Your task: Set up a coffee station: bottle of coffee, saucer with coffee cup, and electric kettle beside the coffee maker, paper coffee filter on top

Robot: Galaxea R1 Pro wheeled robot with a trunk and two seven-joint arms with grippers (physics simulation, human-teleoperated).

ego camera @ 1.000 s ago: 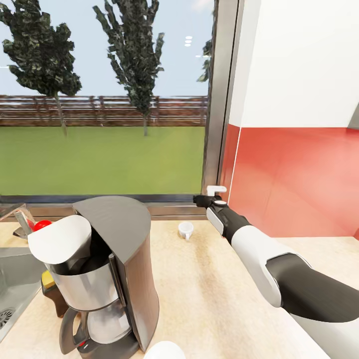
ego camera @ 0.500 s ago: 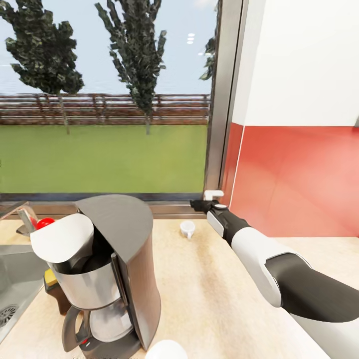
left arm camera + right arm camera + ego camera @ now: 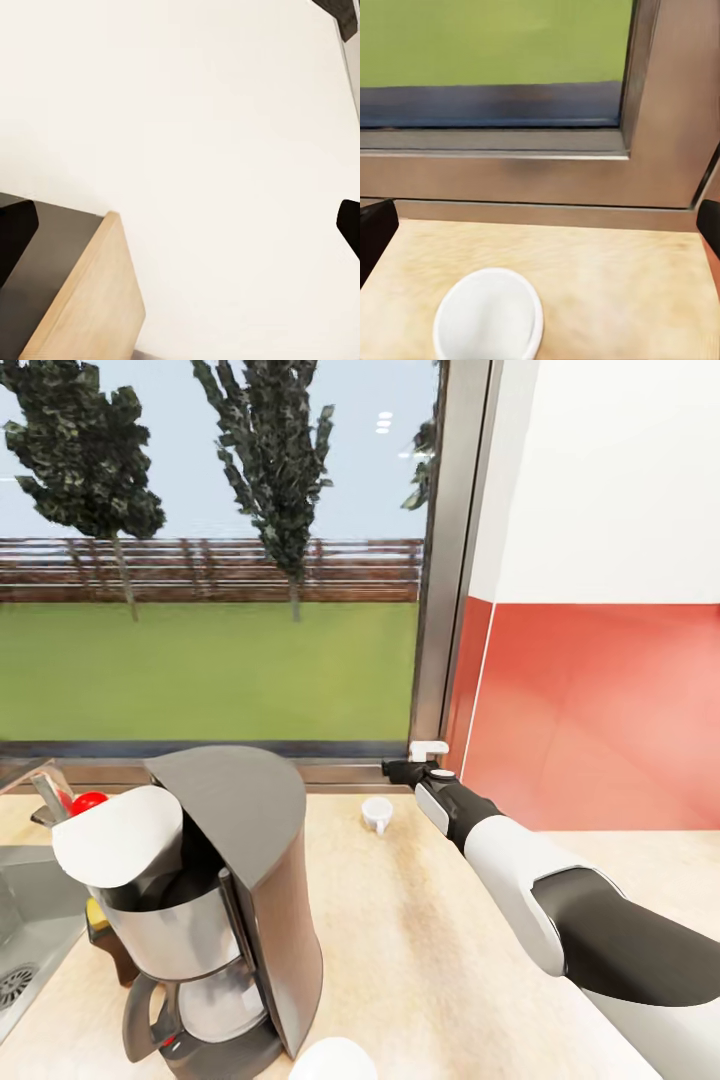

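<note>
White crockery, likely the saucer [image 3: 332, 1060], peeks in at the head view's near edge beside the coffee maker [image 3: 215, 900], which stands on the kitchen countertop [image 3: 420, 950] with the paper coffee filter [image 3: 118, 838] lying tilted over its open top. Its glass carafe looks empty. Farther back the coffee cup [image 3: 377, 813] sits near the window sill, apparently empty. The right gripper [image 3: 402, 768] hovers above and short of it, jaws spread wide and gripping nothing, seemingly lined up for a pickup. The left gripper [image 3: 180, 225] is likewise wide open, faces a pale wall.
</note>
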